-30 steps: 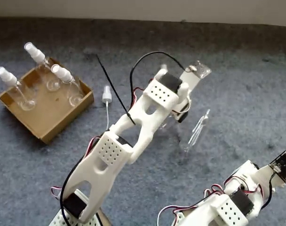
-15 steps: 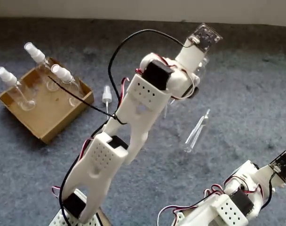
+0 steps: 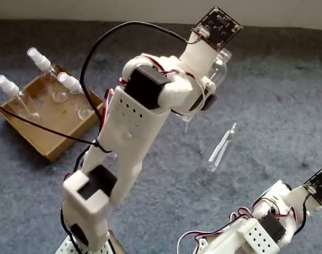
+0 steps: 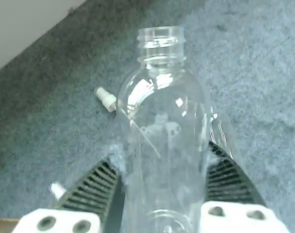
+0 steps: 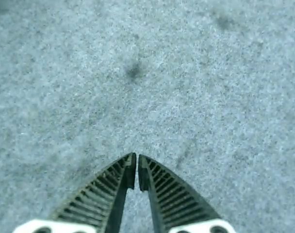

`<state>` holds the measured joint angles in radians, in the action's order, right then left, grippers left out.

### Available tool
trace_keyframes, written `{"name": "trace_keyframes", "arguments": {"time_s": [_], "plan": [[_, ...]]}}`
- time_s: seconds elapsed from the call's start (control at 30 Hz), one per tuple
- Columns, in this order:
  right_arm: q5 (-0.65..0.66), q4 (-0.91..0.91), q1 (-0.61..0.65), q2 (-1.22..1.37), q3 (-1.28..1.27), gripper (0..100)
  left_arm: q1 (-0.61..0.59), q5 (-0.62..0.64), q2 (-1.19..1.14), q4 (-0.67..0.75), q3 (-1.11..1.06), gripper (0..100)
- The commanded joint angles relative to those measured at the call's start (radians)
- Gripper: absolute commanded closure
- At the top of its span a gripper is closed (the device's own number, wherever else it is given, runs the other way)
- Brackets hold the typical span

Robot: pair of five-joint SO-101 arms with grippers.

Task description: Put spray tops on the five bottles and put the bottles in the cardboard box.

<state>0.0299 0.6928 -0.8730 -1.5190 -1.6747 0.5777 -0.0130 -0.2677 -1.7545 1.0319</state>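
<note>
My left gripper (image 4: 162, 150) is shut on a clear bottle (image 4: 162, 126) that has no top on its threaded neck. It is held high above the carpet, near the far middle (image 3: 219, 66). A second clear bottle (image 3: 220, 147), also without a top, lies on the carpet to the right of the raised arm. A loose white spray top (image 4: 105, 99) lies on the carpet beyond the held bottle. The cardboard box (image 3: 55, 151) at the left holds three bottles with spray tops (image 3: 42, 61). My right gripper (image 5: 137, 158) is shut on nothing, low over bare carpet.
The raised left arm (image 3: 134, 116) spans the middle of the high view and covers the carpet beside the box. The right arm (image 3: 272, 222) is folded at the near right corner. A black cable (image 3: 39, 127) crosses over the box.
The left arm has lifted the clear bottle off the carpet, up and towards the far side, and now covers the loose spray top in the high view. The right arm has not moved.
</note>
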Motion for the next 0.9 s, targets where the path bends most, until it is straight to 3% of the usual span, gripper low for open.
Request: {"name": "trace_keyframes", "arguments": {"time_s": [0.0, 0.47, 0.77, 0.87], "plan": [[0.012, 0.002, -0.013, 0.002, -0.124, 98.9, -0.025, -0.009, 0.239, 0.002, -0.194, 93], [0.012, -0.004, 0.005, 0.002, -0.133, 98.8, -0.16, -0.009, 0.661, 0.002, -0.549, 93], [0.015, -0.004, 0.259, 0.001, -0.108, 98.5, -0.191, -0.009, 0.911, 0.002, -0.722, 93], [0.017, 0.001, 0.289, 0.001, -0.044, 98.5, -0.24, -0.009, 0.974, 0.002, -0.768, 93]]}}
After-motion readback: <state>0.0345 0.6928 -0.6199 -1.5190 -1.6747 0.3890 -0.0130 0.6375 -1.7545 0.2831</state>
